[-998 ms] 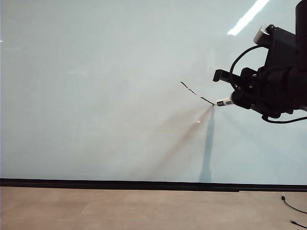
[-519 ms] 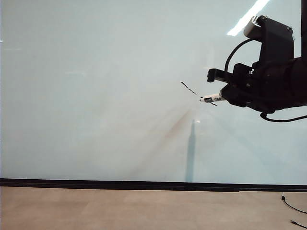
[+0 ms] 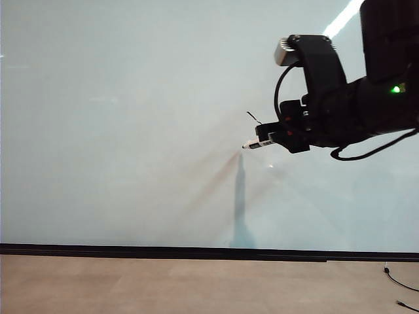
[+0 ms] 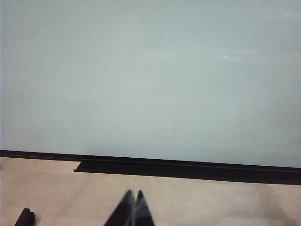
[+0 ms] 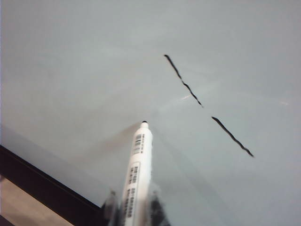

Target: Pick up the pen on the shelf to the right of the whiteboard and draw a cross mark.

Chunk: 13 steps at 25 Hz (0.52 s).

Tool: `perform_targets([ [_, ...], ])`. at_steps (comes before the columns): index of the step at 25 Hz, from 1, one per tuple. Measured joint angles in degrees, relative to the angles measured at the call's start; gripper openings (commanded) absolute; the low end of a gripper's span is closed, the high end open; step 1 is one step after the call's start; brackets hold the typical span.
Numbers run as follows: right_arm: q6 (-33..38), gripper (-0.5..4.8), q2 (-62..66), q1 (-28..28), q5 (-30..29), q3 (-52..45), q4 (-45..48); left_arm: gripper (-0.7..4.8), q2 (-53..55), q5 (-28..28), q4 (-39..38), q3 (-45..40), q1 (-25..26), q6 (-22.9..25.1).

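Note:
The whiteboard (image 3: 131, 131) fills the exterior view. My right gripper (image 3: 272, 136) reaches in from the right, shut on the pen (image 3: 256, 143), a slim white marker with its black tip pointing left. In the right wrist view the pen (image 5: 137, 169) sticks out between the fingers of the right gripper (image 5: 133, 195). Its tip sits close to the board, off to one side of a thin wavy black stroke (image 5: 183, 82) that is broken at its middle. Only that one stroke of the cross mark shows. From outside, the arm hides most of the stroke (image 3: 253, 118). My left gripper (image 4: 133, 194) is shut and empty over the tan floor.
A black strip (image 3: 196, 252) runs along the whiteboard's lower edge, with a black ledge (image 4: 188, 168) in the left wrist view. Tan floor (image 3: 163, 284) lies below. Loose cable (image 3: 400, 282) trails at the lower right. A small black object (image 4: 24, 217) rests on the floor.
My right gripper has swung left and rolled, carrying the pen away from the lower right end of the stroke to a spot below its upper left end. The left arm is still.

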State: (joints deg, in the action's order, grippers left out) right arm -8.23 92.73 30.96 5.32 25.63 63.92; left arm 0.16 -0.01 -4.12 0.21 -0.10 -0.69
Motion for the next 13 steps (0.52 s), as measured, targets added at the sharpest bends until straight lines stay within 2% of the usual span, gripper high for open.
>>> perform_targets([
  [13,-5.4,-0.06,-3.4,-0.5,1.1,2.7,-7.7,-0.05,0.0,0.0,0.0,0.0,0.0,0.0],
])
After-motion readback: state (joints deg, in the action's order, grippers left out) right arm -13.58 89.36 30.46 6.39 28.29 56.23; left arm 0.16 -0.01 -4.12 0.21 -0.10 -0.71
